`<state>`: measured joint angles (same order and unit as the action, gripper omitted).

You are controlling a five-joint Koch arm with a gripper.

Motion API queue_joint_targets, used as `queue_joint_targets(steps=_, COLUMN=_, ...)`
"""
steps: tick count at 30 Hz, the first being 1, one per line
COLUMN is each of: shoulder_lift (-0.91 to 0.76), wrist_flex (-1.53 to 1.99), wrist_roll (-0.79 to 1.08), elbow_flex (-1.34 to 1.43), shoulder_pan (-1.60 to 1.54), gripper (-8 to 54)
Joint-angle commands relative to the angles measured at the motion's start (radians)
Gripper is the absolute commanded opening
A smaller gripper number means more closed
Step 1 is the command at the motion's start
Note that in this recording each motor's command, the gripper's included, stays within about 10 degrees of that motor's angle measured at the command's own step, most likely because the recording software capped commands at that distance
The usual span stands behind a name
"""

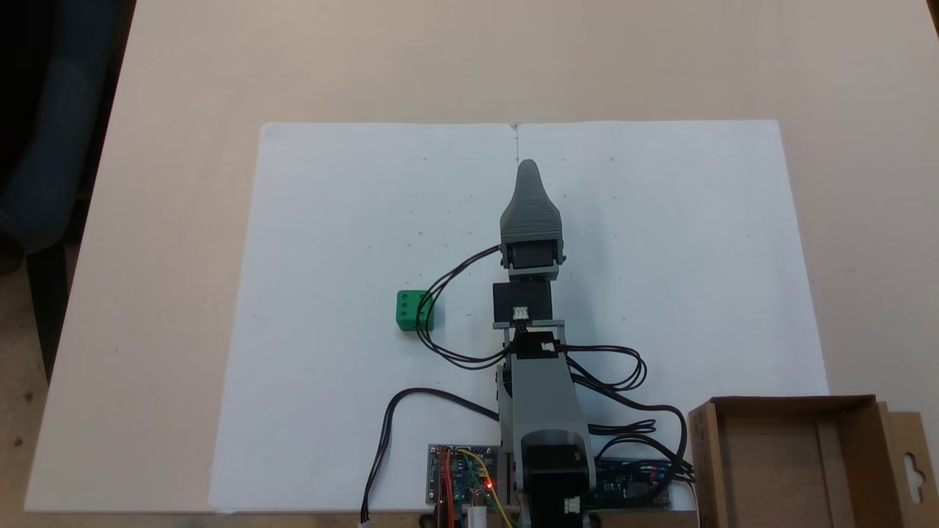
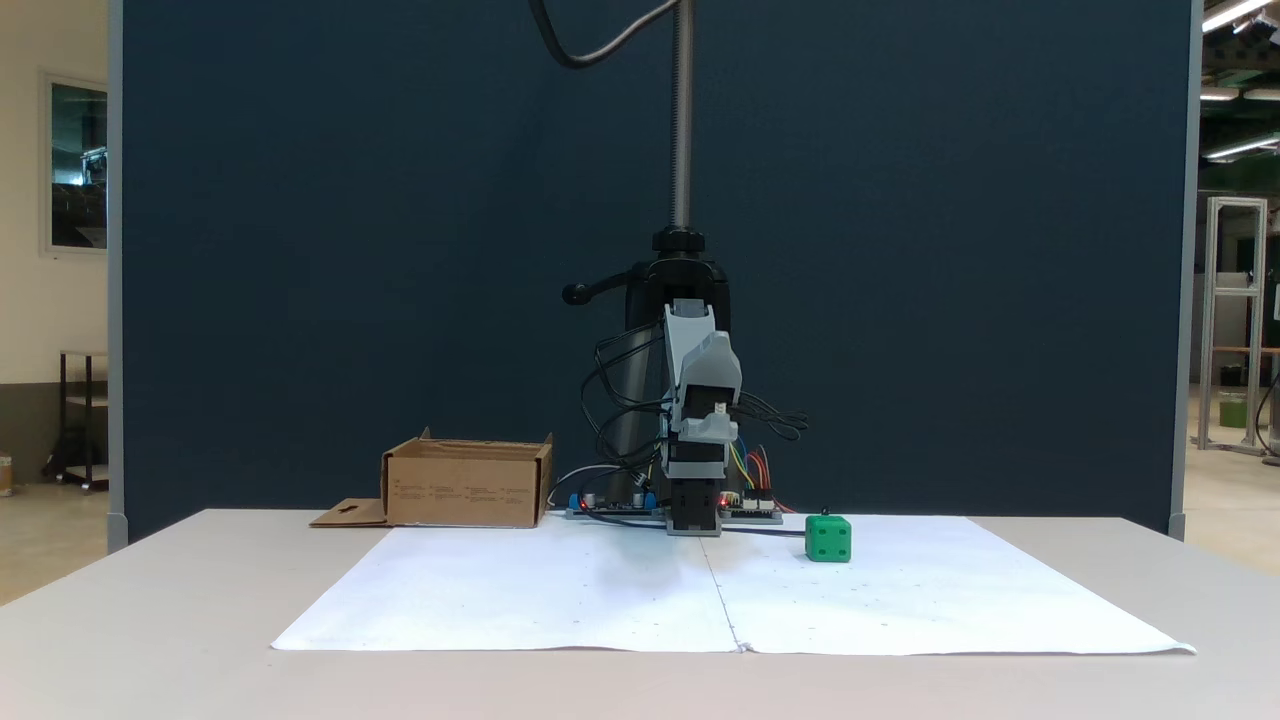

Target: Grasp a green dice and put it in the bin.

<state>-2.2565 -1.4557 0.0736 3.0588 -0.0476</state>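
Note:
The green dice [image 1: 413, 310] rests on the white paper, left of my arm in a fixed view from above, with a black cable loop crossing its right edge. The other fixed view, from the front, has the green dice [image 2: 828, 538] to the right of the arm's base. My gripper [image 1: 527, 170] is folded over the arm and points to the far side of the sheet, well away from the dice. From the front the gripper [image 2: 692, 310] is raised, its jaws partly open with nothing between them. The cardboard bin [image 1: 792, 402] stands at the bottom right corner; from the front the bin [image 2: 465, 490] is left of the arm.
The white paper sheet [image 1: 660, 220] covers the middle of the beige table. Circuit boards [image 1: 462, 477] and loose black cables [image 1: 616, 367] lie around the arm's base. A dark blue partition [image 2: 350, 250] and a camera pole [image 2: 682, 110] stand behind.

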Motion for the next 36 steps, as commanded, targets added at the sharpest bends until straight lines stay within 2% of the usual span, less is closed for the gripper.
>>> queue_joint_targets(steps=1, shoulder_lift=-0.11, wrist_flex=0.103, wrist_roll=-0.008, elbow_flex=-0.026, shoulder_pan=-0.005, gripper=43.9)
queue_joint_targets(steps=13, shoulder_lift=-0.117, wrist_flex=0.926, wrist_roll=-0.095, elbow_flex=-0.477, shoulder_pan=0.0, gripper=43.1)
queue_joint_targets(steps=22, shoulder_lift=-0.114, wrist_flex=1.58, wrist_roll=-0.265, elbow_flex=-0.948, shoulder_pan=-0.104, gripper=43.2)
queue_joint_targets(steps=30, shoulder_lift=-0.095, wrist_flex=2.023, wrist_roll=-0.448, elbow_flex=-0.957, shoulder_pan=-0.299, gripper=43.9)
queue_joint_targets(steps=34, shoulder_lift=-0.002, wrist_flex=2.241, wrist_roll=-0.46, elbow_flex=-1.002, shoulder_pan=-0.408, gripper=43.3)
queue_joint_targets(steps=36, shoulder_lift=0.012, wrist_flex=2.334, wrist_roll=-0.532, elbow_flex=-1.04, shoulder_pan=-0.46, gripper=43.2)
